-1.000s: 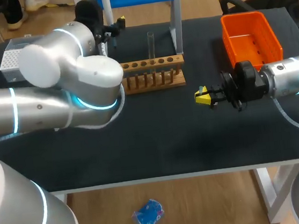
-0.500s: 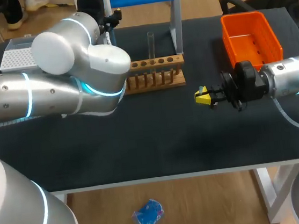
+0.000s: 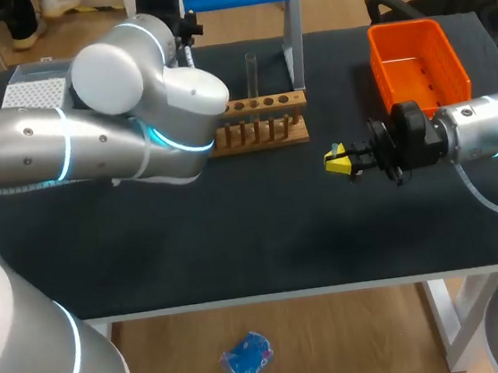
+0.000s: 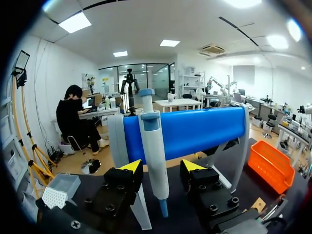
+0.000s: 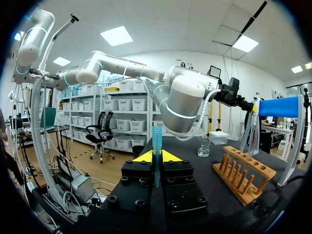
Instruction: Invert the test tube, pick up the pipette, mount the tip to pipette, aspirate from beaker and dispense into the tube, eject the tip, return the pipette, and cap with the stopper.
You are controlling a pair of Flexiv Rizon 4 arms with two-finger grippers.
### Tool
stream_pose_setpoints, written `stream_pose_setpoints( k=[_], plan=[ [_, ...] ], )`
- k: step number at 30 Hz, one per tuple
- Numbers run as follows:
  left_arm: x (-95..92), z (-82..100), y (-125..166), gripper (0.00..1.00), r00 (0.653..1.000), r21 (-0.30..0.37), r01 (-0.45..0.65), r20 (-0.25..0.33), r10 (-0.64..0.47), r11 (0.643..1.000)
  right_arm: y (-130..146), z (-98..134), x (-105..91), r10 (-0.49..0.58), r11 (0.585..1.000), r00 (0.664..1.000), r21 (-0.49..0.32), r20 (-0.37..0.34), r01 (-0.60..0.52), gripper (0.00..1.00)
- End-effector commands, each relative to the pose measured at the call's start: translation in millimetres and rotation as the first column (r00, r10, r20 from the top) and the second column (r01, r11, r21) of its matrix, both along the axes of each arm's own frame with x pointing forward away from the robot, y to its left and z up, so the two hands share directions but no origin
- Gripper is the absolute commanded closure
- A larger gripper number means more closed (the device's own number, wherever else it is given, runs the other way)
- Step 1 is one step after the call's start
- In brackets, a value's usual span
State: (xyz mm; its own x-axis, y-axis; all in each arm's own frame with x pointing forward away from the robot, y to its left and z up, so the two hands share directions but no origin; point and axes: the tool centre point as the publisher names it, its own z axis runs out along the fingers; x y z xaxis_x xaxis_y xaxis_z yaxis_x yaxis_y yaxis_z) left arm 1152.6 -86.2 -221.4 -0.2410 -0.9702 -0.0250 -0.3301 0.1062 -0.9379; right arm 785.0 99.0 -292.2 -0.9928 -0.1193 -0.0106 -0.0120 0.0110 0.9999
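Black table (image 3: 263, 230) is filling mid-frame. Rack (image 3: 258, 106), upper centre, is holding an upright tube (image 3: 251, 71). Orange bin (image 3: 419, 66) is sitting upper right. Left gripper (image 4: 162, 166) is closed, fingers gripping the hanging pipette (image 4: 152, 146). Right gripper (image 3: 340, 160), centre right, is clenching a blue tip (image 5: 156, 139).

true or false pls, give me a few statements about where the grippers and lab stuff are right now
1. The left gripper is shut on the pipette. True: its fingers are closed, with the pipette between them, hanging on the blue stand.
2. A test tube stands upright in the wooden rack. True.
3. The right gripper is shut on a thin blue piece. True.
4. The orange bin sits at the table's left side. False: it is at the far right.
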Motion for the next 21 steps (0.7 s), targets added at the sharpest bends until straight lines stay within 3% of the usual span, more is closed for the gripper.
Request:
stream_pose_setpoints(
  k=[1, 21],
  plan=[
    [7.6, -2.9, -3.3, 0.52, 1.000, 0.000, -0.019, 0.003, 0.019, 1.000, -0.6, -0.3, -0.3, 0.000, 1.000, 1.000, 0.000, 0.001, 0.000, 1.00],
    [27.7, -8.8, 2.5, 0.60, 0.998, -0.028, -0.059, 0.002, 0.059, 0.998, -0.6, -0.3, -0.3, 0.000, 1.000, 1.000, 0.000, 0.001, 0.000, 1.00]
  ],
)
